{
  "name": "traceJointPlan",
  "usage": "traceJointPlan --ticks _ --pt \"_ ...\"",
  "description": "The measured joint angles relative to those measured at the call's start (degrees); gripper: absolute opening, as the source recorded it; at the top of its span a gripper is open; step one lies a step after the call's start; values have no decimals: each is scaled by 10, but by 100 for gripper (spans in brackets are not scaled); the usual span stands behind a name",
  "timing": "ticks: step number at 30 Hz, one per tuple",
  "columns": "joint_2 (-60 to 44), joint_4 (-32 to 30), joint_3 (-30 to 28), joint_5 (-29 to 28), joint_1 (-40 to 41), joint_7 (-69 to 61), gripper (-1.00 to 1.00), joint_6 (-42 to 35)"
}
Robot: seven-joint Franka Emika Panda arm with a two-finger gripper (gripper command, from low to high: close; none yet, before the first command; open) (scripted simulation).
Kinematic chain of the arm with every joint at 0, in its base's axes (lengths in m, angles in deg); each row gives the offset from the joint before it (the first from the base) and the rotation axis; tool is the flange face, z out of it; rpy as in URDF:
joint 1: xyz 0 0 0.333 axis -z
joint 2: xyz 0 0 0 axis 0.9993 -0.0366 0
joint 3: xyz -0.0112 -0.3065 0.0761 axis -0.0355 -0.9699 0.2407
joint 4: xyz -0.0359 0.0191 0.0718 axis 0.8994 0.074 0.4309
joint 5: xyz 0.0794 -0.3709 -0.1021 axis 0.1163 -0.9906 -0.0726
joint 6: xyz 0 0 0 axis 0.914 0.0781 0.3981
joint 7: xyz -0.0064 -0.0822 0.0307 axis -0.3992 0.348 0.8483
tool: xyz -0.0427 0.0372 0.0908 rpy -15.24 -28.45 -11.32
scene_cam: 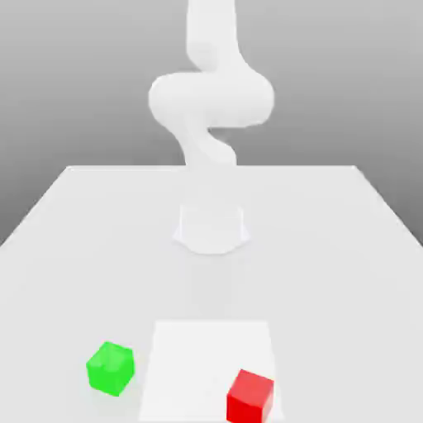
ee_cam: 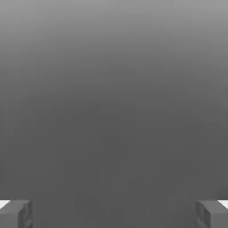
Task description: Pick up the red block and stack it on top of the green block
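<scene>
A red block (scene_cam: 250,396) rests on the white table near the front, toward the exterior view's right, on the corner of a brighter white square patch (scene_cam: 211,363). A green block (scene_cam: 110,368) sits on the table toward the exterior view's left, just off that patch. The two blocks are apart. The white arm (scene_cam: 211,99) rises from its base (scene_cam: 211,229) at the table's middle and bends out of the top of the picture. In the hand view my gripper (ee_cam: 114,213) is open, its two grey fingertips (ee_cam: 15,213) far apart, with nothing between them and plain grey background beyond.
The white table (scene_cam: 83,248) stretches from the far edge to the front. The arm's round base stands between the back edge and the white patch.
</scene>
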Motion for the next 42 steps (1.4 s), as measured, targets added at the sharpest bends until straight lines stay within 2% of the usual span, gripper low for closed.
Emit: traceJointPlan --ticks 8,15,21,26,30,31,37,42 --pt "-170 -21 60 -39 46 115 0 57" --pt "-316 -39 89 -75 63 214 0 106" --pt "-438 -54 93 -83 57 284 0 149" --pt "-535 -67 97 -60 49 317 0 190" --pt "-617 -57 74 -84 30 343 0 253" --pt "-635 -54 67 -90 24 348 -100 267" --pt "-644 -53 63 -94 21 351 -100 275" --pt "-568 -66 89 -61 40 327 -100 213"
